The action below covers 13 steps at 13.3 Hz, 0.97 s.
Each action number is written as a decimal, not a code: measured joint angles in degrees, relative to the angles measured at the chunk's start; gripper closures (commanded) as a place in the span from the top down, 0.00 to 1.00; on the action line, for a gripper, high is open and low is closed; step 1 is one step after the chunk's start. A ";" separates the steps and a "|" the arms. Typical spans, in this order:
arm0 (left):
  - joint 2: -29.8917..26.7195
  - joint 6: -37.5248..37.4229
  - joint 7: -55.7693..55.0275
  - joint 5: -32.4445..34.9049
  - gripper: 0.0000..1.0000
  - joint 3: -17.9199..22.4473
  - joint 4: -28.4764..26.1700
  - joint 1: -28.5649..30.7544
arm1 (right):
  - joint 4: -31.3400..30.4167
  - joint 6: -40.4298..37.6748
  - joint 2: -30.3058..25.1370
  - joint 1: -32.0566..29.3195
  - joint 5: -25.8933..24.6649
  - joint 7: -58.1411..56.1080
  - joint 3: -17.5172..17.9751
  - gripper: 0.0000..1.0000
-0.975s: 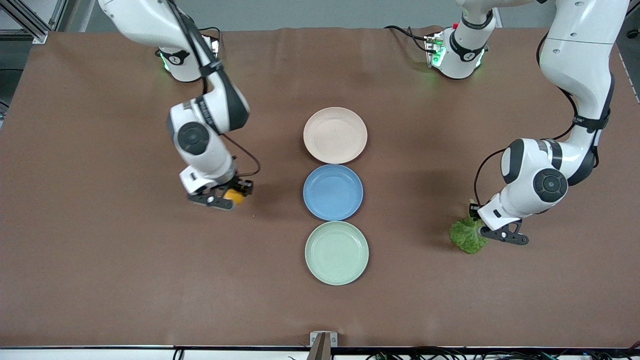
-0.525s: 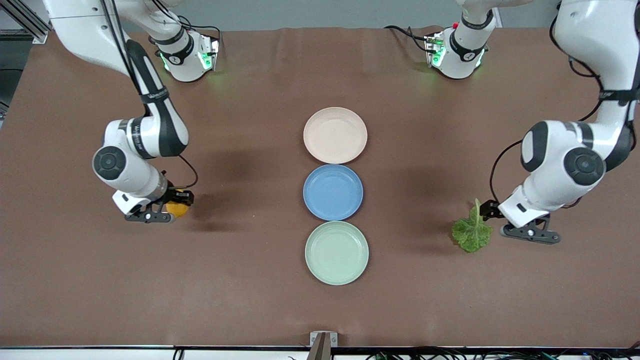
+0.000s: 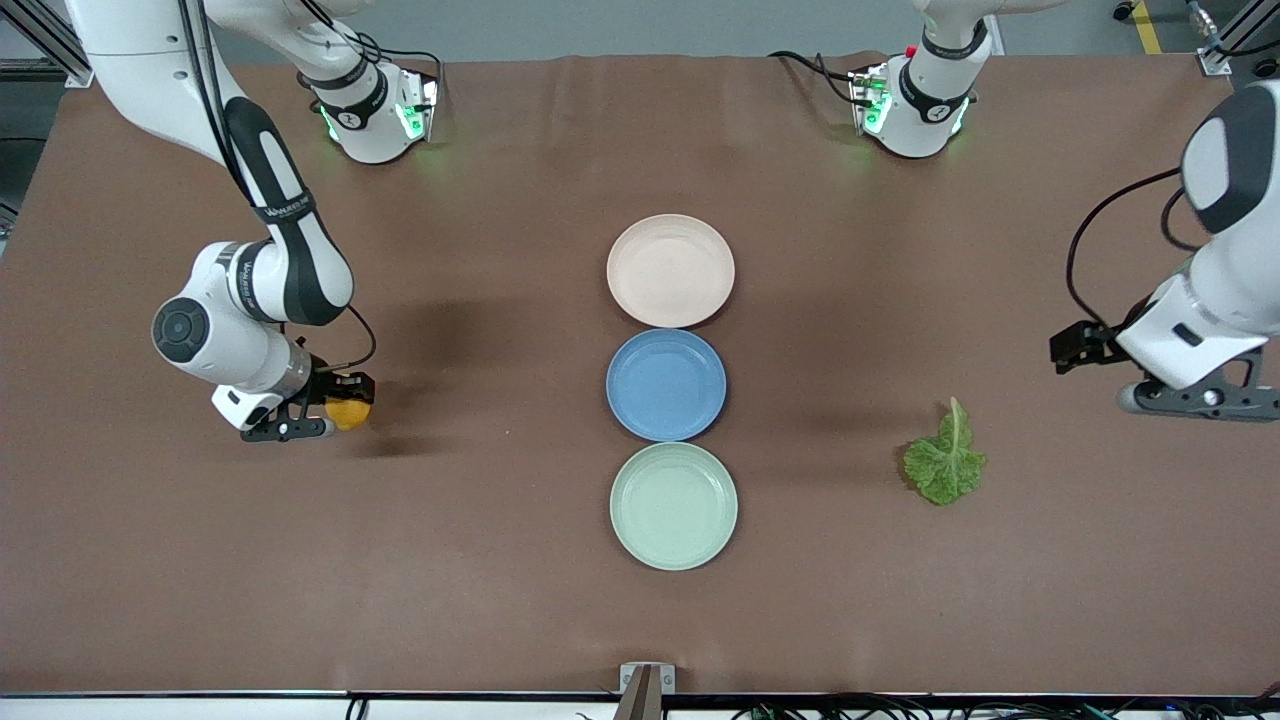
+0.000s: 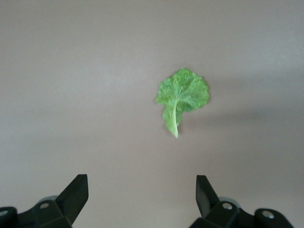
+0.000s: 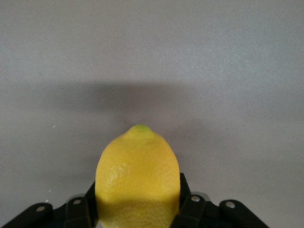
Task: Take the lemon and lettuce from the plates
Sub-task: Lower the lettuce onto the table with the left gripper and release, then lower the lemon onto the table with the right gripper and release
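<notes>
The smooth oval lemon sits clamped in the right gripper at the frame's left. The crinkled lettuce lies flat on the brown table, lower right. The left gripper hangs spread wide, empty. Three round plates line the centre.

White jointed arms, black bands, black cables, green base lights

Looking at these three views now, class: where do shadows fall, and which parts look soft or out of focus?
Front view: soft dark patches on the brown table beside the small yellow oval lemon and crinkled green lettuce leaf. Right wrist view: a broad shadow band above the lemon. Left wrist view: the leaf looks slightly soft.
</notes>
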 measured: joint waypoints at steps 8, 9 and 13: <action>-5.49 -10.58 -2.58 -7.97 1.00 0.96 5.03 -0.66 | -1.27 5.82 3.72 -0.02 0.02 -0.11 0.07 0.99; -6.77 -12.54 -3.79 -8.01 1.00 1.06 5.02 -0.88 | -1.25 5.82 3.75 -0.03 0.03 -0.11 0.07 1.00; -10.63 -15.56 -5.50 -8.12 1.00 1.31 3.94 -1.04 | 1.80 2.05 3.65 -0.08 0.03 -0.13 -0.02 1.00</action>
